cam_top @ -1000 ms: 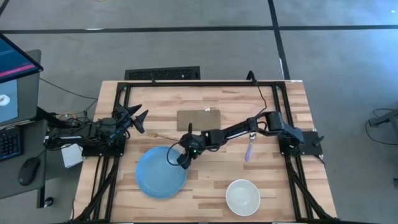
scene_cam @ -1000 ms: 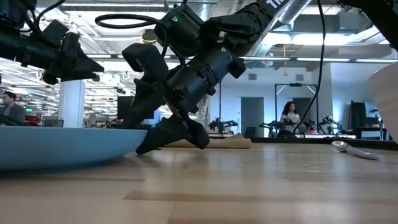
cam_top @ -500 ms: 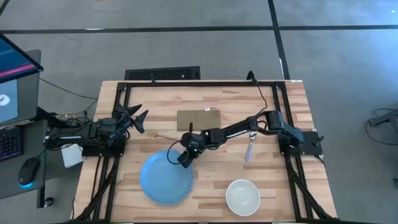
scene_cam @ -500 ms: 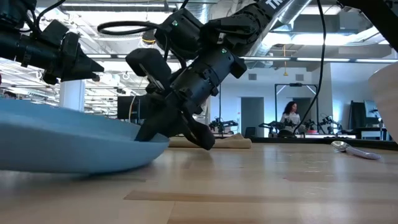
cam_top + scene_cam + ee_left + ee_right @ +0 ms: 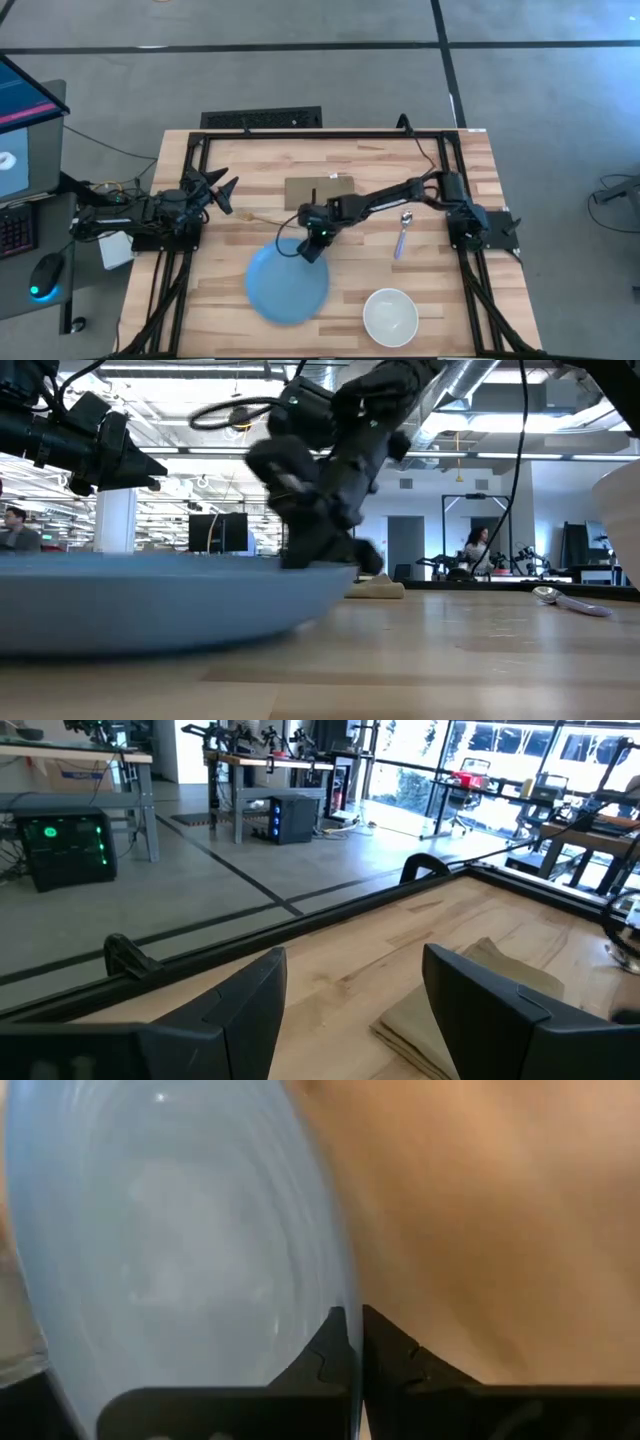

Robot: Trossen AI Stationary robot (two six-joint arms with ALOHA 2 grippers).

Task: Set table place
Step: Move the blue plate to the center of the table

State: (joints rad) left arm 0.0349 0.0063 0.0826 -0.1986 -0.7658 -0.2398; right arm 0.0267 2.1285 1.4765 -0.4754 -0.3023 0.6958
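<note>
The round blue plate (image 5: 288, 283) lies on the light wood table (image 5: 420, 162), near its middle front; it fills the low view's left (image 5: 150, 600). My right gripper (image 5: 312, 248) is shut on the plate's far rim. The white bowl (image 5: 390, 316) stands at the front right. The spoon with lilac handle (image 5: 402, 234) lies right of centre. The thin gold fork (image 5: 262, 220) lies left of my right gripper. My left gripper (image 5: 222, 192) is open and empty at the table's left edge. My right gripper pinches the plate's far rim (image 5: 347, 1342) between its two fingers, one finger over the plate's inside and one outside. The fingers slant down from the table's far right. The plate's underside rests on the table (image 5: 200, 645).
A flat brown rectangle (image 5: 320, 190) lies at the table's far middle, also in the left wrist view (image 5: 470, 1000). The black metal frame (image 5: 320, 134) edges the table. People show in the room behind, in the low view (image 5: 468, 550).
My right gripper, shut on the plate's rim, has moved toward the table's right edge, dragging the blue plate with it. The plate tipped up at its far rim half a second ago and sits lower and flatter now.
</note>
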